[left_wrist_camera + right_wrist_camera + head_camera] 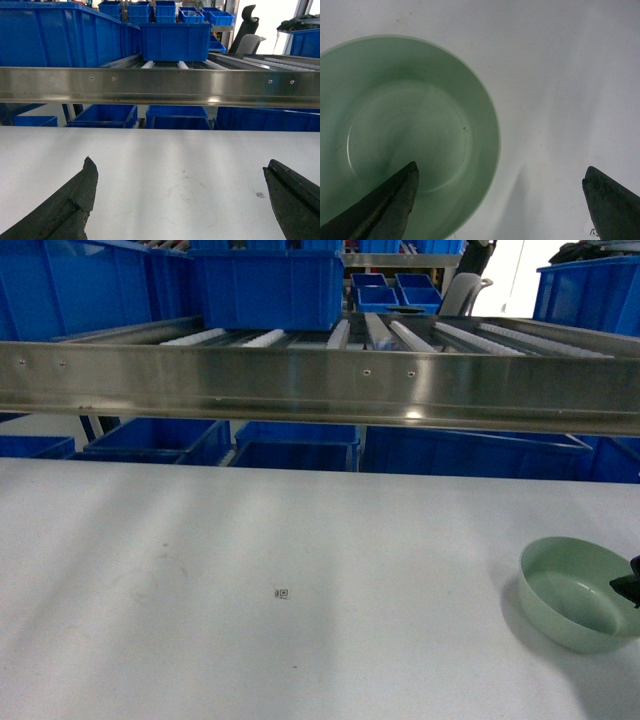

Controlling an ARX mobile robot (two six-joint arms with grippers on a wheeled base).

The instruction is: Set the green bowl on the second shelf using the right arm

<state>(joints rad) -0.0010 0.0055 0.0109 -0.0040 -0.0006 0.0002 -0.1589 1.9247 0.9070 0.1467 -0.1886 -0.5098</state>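
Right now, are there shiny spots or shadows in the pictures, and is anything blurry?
Head view: bright glints on the steel rail, and the green bowl throws a soft shadow on the white table. Left wrist view: the rail mirrors light too. Right wrist view: the bowl's inside gleams, and the open right gripper looks blurry up close.

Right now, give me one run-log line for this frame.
phase: grasp approach | small pale mint-green bowl: on white table | right gripper: open, straddling rim | left gripper: open

I see only a dark sliver of my right gripper [630, 590] at the head view's edge. The green bowl [405, 130] is cropped left and below; the table's tiny mark [282, 593] is possibly a printed tag, unreadable.
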